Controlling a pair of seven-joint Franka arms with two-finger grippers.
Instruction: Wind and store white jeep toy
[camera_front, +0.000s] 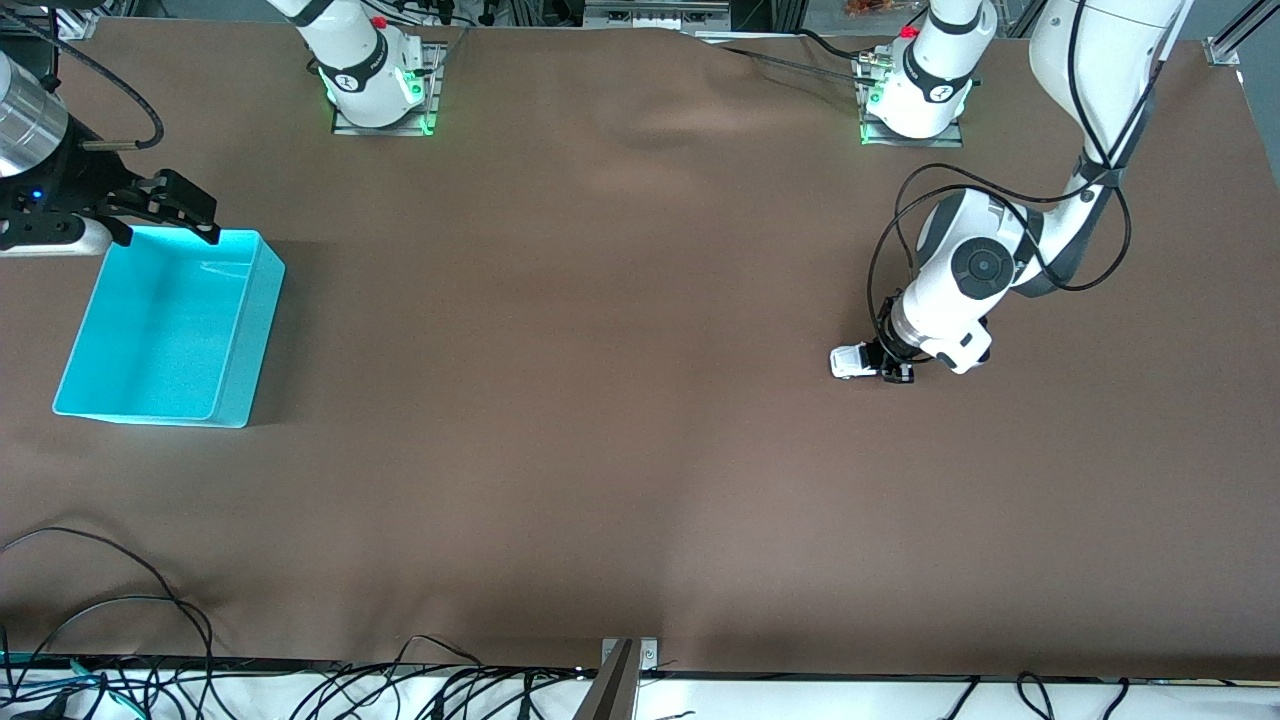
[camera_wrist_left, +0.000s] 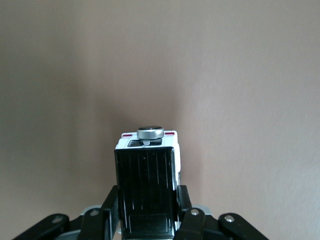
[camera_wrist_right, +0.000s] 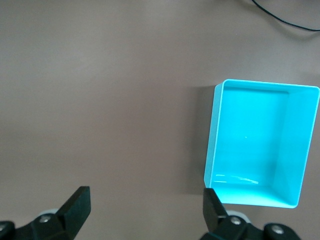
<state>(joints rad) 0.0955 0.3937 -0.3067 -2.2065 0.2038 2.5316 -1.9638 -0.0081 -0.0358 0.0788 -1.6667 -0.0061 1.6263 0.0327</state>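
Even, fairly bright light falls from above on the brown worktop (camera_front: 620, 400), with a paler sheen across its middle. Shadows are soft: a faint one lies beside the cyan bin (camera_front: 170, 325), another just under the left hand (camera_front: 893, 368). Glare streaks the bin's inner wall. The wrist views dim toward their corners, and the white jeep toy (camera_wrist_left: 147, 180) looks sharp.

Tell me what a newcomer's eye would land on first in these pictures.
The bright cyan bin stands out most, sitting empty at the right arm's end of the brown table. The right gripper hangs open over its rim. Toward the left arm's end, the left gripper is low at the table, its fingers shut on the white jeep toy.
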